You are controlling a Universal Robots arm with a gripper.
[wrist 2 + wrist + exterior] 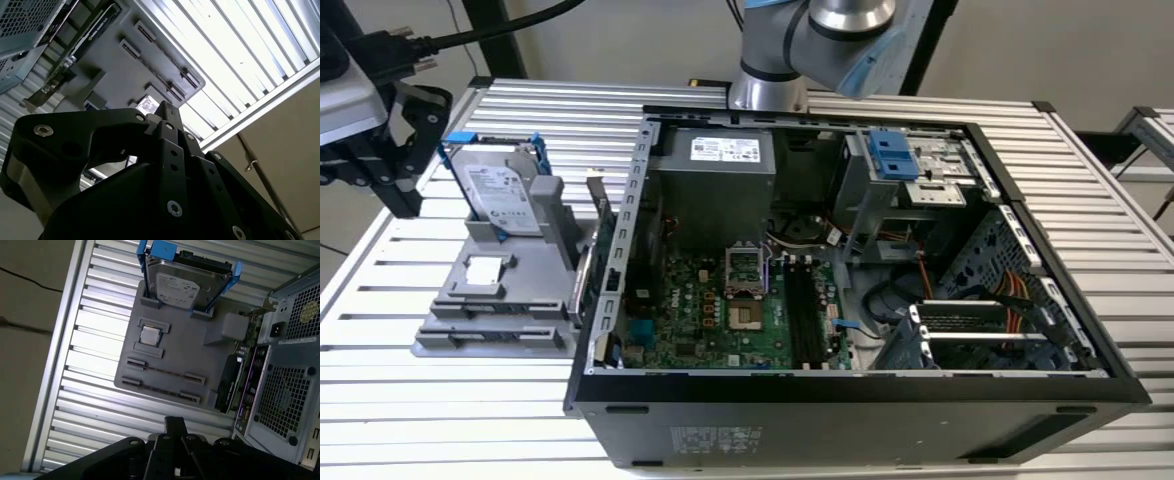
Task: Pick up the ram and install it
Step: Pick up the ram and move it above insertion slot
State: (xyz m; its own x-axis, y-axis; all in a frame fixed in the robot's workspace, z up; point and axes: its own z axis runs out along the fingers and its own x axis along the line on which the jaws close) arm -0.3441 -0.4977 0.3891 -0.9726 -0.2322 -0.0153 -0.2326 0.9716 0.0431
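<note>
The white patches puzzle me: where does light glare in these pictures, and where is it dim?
In the second wrist view, the table slats glare almost white; in the first wrist view, a bright patch lies on them beside the grey tray; in the exterior view, light is even, though the computer case is shaded inside.

The arm (pixel 817 35) leaves the exterior view at the top edge, so you see just its lowest links. In the second wrist view the gripper (pixel 167 111) fills the foreground with its black body and hides much of the grey holder (pixel 125 65) from you. In the first wrist view the ram (pixel 165 374) sits edge-on in that holder, a line too thin for you to tell its colour or chips. The computer case (pixel 290 390) is cropped there by the frame.
</note>
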